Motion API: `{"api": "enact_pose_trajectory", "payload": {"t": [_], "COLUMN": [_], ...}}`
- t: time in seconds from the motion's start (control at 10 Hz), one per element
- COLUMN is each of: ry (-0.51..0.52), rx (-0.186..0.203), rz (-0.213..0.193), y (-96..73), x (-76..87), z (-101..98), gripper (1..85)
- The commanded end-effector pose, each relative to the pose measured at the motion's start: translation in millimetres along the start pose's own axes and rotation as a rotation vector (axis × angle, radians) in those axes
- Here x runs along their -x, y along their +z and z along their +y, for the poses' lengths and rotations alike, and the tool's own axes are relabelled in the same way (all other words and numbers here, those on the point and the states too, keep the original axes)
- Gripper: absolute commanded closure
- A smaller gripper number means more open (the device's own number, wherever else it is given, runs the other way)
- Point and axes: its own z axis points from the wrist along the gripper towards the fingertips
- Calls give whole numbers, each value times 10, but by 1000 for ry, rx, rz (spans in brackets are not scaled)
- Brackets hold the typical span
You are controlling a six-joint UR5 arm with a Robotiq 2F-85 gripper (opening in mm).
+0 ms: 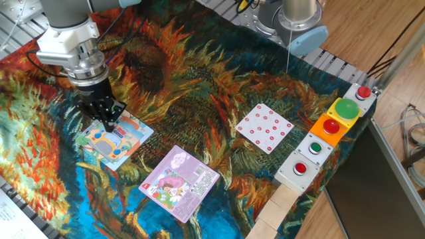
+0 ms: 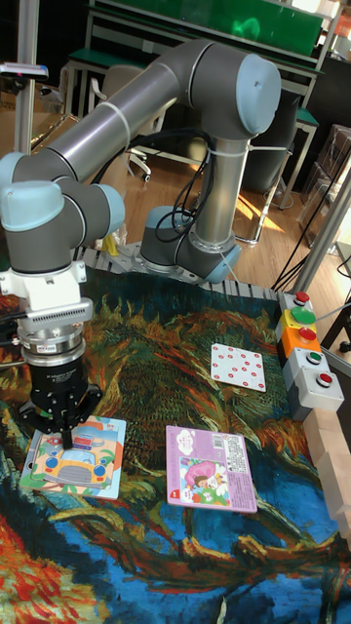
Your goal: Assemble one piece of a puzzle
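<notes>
The tool (image 1: pixel 108 121) points down at a slight tilt at the left of the frame, its dark fingers (image 2: pixel 66 425) drawn close together with their tips at the upper edge of the puzzle (image 1: pixel 114 139). From either view I cannot tell whether a loose piece is pinched between the tips or whether they merely press on the board; the gap is hidden by the fingers themselves.

The puzzle lies flat on the painted cloth (image 1: pixel 199 86) covering the tabletop, at the lower left of the fixed view, with its orange vehicle picture facing up. It looks like thin card: light, stiff enough to hold its shape, but easy to slide on the fabric and easy to dent or bend at a corner. A single piece would be small and nearly flat, so I judge that the sound grip is a gentle pinch across its edges from directly above, followed by a soft vertical press so that the board does not skate sideways.

Above the tool, the silver wrist (image 2: pixel 57 322) stands slightly tilted over the board, and the grey arm (image 2: pixel 146 97) sweeps up and across to its base at the far edge of the tabletop.

The purple-pink puzzle (image 1: pixel 178 182) lies just beside the board toward the lower centre, apart from it, and the white card with red dots (image 1: pixel 264 127) lies well apart at centre right.
</notes>
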Motion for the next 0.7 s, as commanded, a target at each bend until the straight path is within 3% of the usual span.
{"api": "enact_pose_trajectory", "payload": {"t": [0.0, 0.6], "ry": [4, -1], "rx": [5, 5], "rz": [-6, -6], "y": [-29, -26], "x": [4, -32], "z": [8, -13], "gripper": [843, 843]}}
